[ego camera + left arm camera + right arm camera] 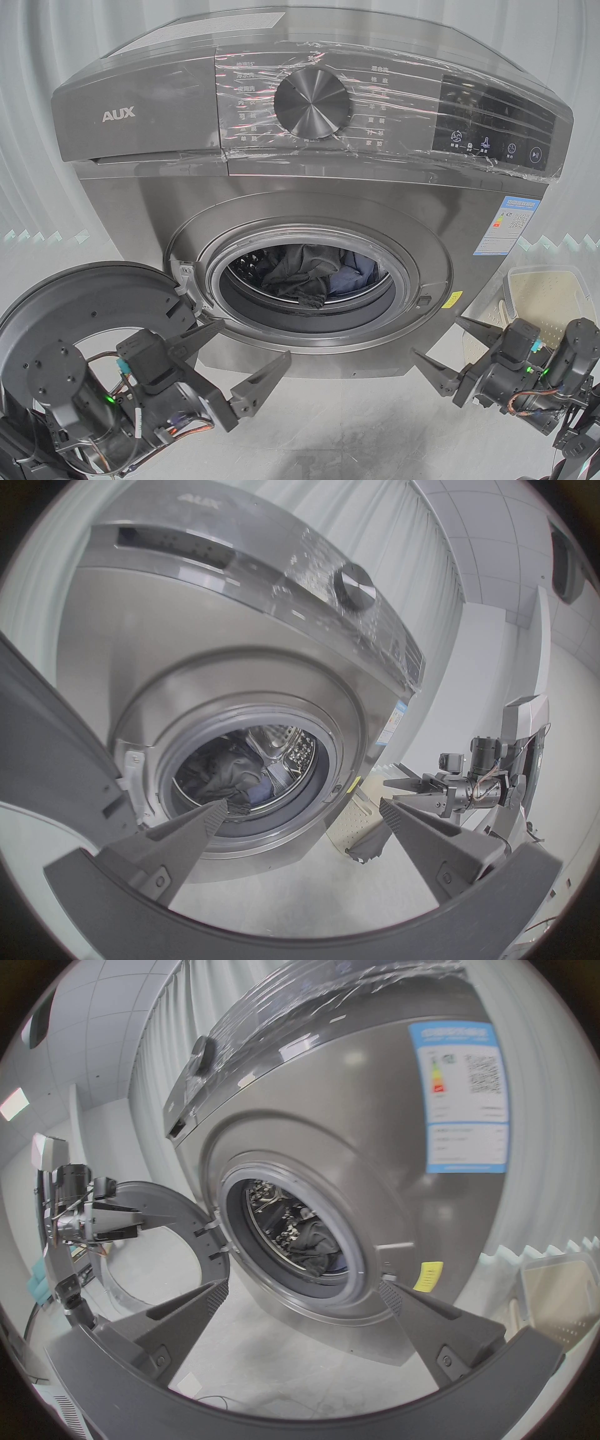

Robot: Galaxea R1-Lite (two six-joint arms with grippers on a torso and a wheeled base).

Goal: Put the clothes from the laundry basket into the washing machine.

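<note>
The clothes [300, 272] lie inside the drum of the washing machine [312, 187]: a dark grey garment [294, 275] is bunched at the middle of the round opening with a blue one [356, 275] tucked behind it on the robot's right. Both are past the grey door seal. The laundry basket [550, 300] stands on the floor against the machine's right-hand corner, and a dark garment hangs over its cream perforated near wall. The right gripper [435, 335] hangs just beside the basket, between it and the drum mouth, its fingers spread wide and empty, pointing toward the machine's front rather than down into the basket. The left gripper [250, 344] is likewise spread and holds nothing. It sits low in front of the opening, just beside the door [81, 294], which is swung fully out to the robot's left. So anything left in the basket falls to the right arm, which would have to turn rightward and back. The door, if it is to be shut, lies nearer the left arm.
</note>
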